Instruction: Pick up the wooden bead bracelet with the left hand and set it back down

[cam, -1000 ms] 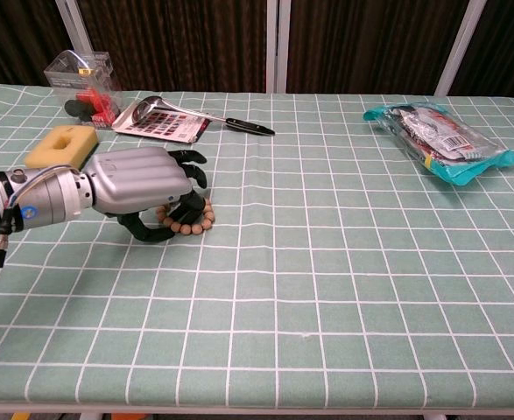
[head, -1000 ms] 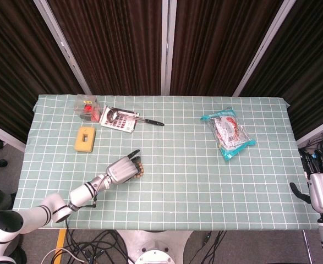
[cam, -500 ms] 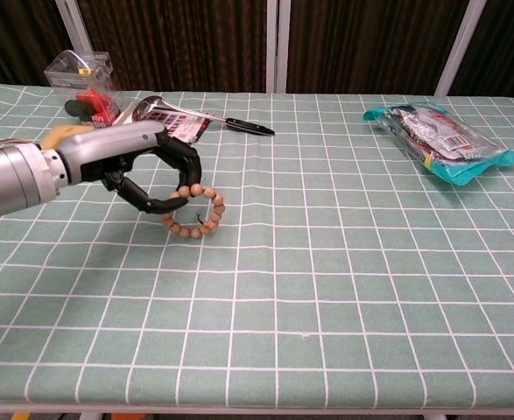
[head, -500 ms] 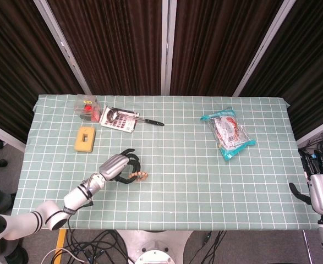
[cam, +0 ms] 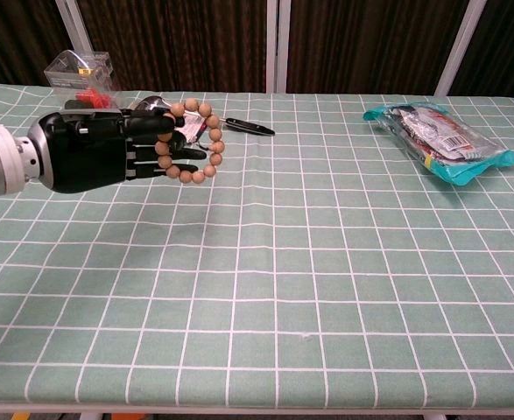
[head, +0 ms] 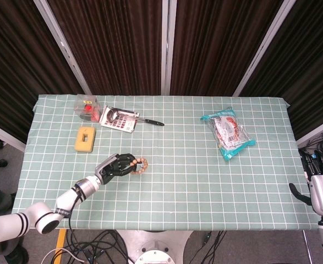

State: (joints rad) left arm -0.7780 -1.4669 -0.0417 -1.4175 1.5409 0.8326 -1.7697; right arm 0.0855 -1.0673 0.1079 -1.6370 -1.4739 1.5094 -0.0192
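Above the table (cam: 327, 262): wooden bead bracelet (cam: 196, 140) is held clear of the cloth.
Left hand (cam: 108, 150): bracelet is pinched between its thumb and fingers.
Right hand (head: 322, 190): hung off the table edge; grasp state cannot be told.

The wooden bead bracelet (cam: 193, 140) is a closed loop of round, light tan beads, all much the same size. It is off the table (cam: 344, 262), held in the air at the tips of the left robot hand (cam: 108, 150), whose dark fingers (cam: 165, 154) reach into and around the near side of the ring. In the chest view the loop stands roughly upright, its open face toward the camera, with the far beads sticking out past the fingertips. In the head view the bracelet (head: 141, 165) shows as a small ring just beyond the left robot hand (head: 114, 166), on the side away from its wrist.
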